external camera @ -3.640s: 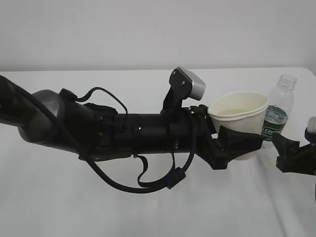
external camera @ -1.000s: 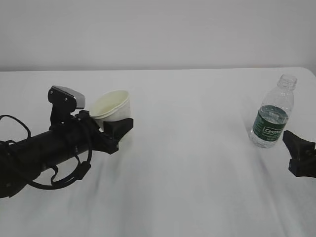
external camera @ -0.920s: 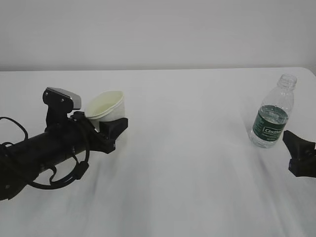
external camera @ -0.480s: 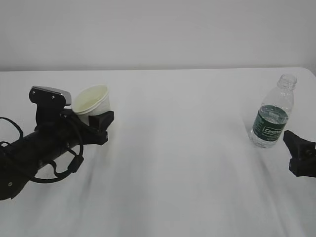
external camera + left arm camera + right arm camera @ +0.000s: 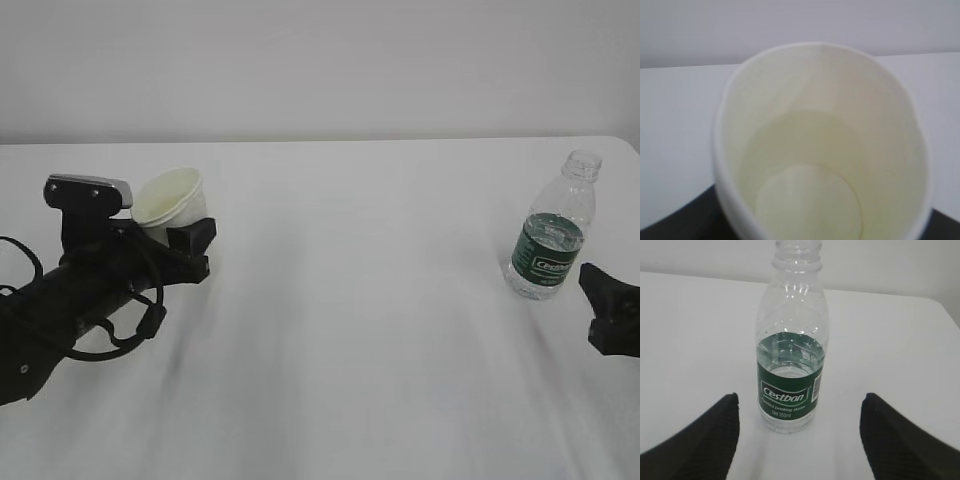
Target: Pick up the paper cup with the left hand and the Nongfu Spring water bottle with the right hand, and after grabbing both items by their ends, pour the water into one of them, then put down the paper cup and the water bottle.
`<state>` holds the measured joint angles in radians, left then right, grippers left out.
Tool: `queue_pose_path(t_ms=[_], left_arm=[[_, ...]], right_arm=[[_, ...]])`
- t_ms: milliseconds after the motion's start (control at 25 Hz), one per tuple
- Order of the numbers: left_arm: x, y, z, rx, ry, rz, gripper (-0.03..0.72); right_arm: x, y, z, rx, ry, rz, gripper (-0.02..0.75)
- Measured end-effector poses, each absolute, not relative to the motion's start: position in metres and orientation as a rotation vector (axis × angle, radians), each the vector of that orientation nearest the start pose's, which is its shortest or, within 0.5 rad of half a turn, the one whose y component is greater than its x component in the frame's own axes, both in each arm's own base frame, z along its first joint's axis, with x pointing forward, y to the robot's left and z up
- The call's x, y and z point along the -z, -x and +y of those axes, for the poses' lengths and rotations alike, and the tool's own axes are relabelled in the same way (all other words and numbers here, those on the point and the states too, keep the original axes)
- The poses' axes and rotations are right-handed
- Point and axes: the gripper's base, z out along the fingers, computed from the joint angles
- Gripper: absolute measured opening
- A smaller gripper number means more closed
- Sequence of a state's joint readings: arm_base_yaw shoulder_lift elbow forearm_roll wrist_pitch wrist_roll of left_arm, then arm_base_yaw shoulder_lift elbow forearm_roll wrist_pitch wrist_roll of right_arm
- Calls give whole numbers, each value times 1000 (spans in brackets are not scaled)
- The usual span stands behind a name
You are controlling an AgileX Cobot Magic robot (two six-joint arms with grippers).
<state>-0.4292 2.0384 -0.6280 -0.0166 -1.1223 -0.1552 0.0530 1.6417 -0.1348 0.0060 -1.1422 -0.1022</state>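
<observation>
**Cup held at the left, bottle standing free at the right**

The left hand (image 5: 178,243) has its two black fingers (image 5: 196,234) closed partway around the paper cup (image 5: 170,204), one on each side of the lower wall, so the cup sits clamped between them. The cup leans a little, its open mouth up and toward the camera, at the left of the white table (image 5: 360,330). The wrist view looks straight into it: a pale pool of water (image 5: 807,200) lies on the cream bottom. Behind the fingers come the silver-grey box (image 5: 88,190) and looping cables (image 5: 115,335).

The right hand (image 5: 800,440) has its ribbed pads (image 5: 897,437) spread wide and holds nothing. The Cestbon water bottle (image 5: 791,345) stands upright, capless, just beyond the gap between them, touching neither, near the table's right edge
</observation>
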Motion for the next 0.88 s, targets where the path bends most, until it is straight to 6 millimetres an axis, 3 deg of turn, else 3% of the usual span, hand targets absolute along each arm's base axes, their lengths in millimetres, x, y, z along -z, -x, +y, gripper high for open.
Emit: queue_pose_path(t_ms=[440,880], left_arm=[[-102,-306,-132,314,-227,1769,447],[-84,-308,-128,263,-193,1817,447]], right_arm=[[-126,-205,10,42,130,1874,573],[-126,-205,10,40,134,1874,573]])
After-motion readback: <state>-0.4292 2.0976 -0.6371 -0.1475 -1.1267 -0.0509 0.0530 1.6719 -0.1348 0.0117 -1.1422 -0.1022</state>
